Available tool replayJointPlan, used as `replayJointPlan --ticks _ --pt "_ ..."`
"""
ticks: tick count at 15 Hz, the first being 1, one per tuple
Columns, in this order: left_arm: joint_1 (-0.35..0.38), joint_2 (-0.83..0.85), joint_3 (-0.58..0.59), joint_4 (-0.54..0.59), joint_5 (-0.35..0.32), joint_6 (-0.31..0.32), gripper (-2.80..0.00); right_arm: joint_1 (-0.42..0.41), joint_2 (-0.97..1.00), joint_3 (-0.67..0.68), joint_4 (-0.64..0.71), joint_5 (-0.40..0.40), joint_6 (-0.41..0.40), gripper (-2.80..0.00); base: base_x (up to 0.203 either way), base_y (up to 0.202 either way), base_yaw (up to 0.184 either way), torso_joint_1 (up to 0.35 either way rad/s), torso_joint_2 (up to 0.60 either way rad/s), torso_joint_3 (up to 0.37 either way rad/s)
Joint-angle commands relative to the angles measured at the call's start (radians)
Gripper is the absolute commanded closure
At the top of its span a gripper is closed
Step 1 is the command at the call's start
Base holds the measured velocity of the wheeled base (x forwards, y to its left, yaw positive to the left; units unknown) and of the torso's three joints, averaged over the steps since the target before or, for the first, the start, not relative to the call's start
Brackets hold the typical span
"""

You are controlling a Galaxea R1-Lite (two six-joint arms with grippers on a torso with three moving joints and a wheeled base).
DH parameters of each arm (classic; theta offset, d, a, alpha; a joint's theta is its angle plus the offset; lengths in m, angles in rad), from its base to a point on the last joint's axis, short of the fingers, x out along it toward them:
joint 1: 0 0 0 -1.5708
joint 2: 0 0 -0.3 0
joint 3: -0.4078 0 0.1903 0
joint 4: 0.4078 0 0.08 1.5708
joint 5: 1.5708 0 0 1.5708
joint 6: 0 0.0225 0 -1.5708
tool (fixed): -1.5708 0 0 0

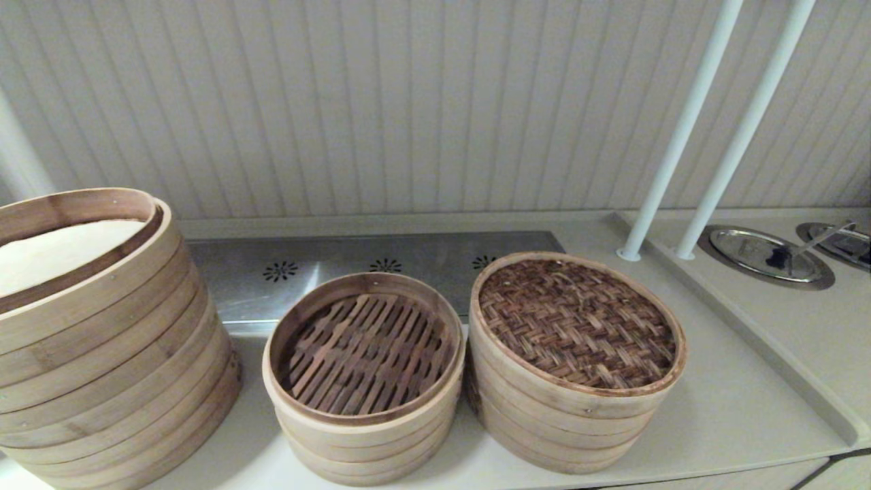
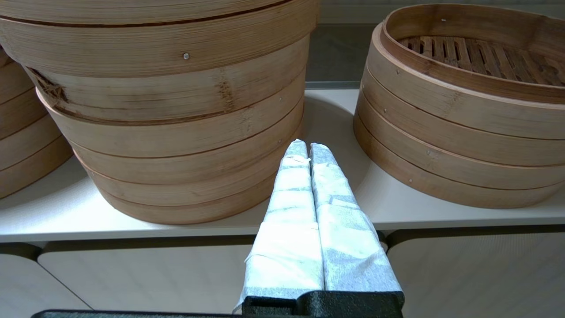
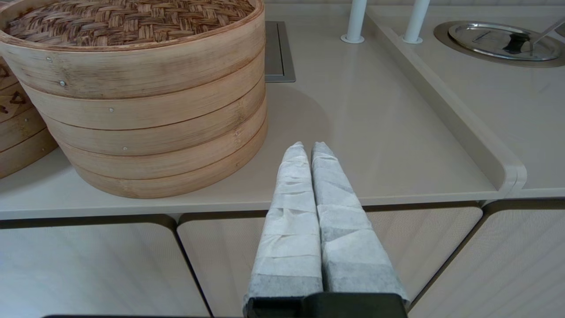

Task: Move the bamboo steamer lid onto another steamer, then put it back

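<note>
The bamboo steamer lid (image 1: 578, 323), dark herringbone weave with a pale rim, lies on the right-hand steamer (image 1: 558, 422); it also shows in the right wrist view, lid (image 3: 132, 22). The smallest steamer (image 1: 364, 415), uncovered with a dark slatted floor, stands just left of it, steamer (image 2: 459, 115). Neither gripper appears in the head view. My left gripper (image 2: 308, 148) is shut and empty, low at the counter's front edge between the large and smallest steamers. My right gripper (image 3: 309, 148) is shut and empty at the front edge, right of the lidded steamer.
A much larger steamer (image 1: 102, 354) with a white inside stands at the left. Two white poles (image 1: 680, 129) rise behind on the right. Round metal covers (image 1: 765, 255) sit in a raised counter section beyond a ledge (image 1: 748, 327). A steel vent panel (image 1: 340, 272) lies behind the steamers.
</note>
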Motion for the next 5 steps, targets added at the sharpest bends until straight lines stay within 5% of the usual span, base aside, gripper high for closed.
replayJointPlan --ticks 1,5 --pt "0.000 0.002 0.000 0.000 0.001 0.000 0.00 0.000 0.003 0.003 0.000 0.001 0.000 0.00 0.000 0.000 0.000 0.000 0.00 0.000" --pt "0.000 0.002 0.000 0.000 0.001 0.000 0.00 -0.003 0.000 0.003 0.000 0.003 -0.001 0.00 0.000 0.000 0.000 0.000 0.00 0.000"
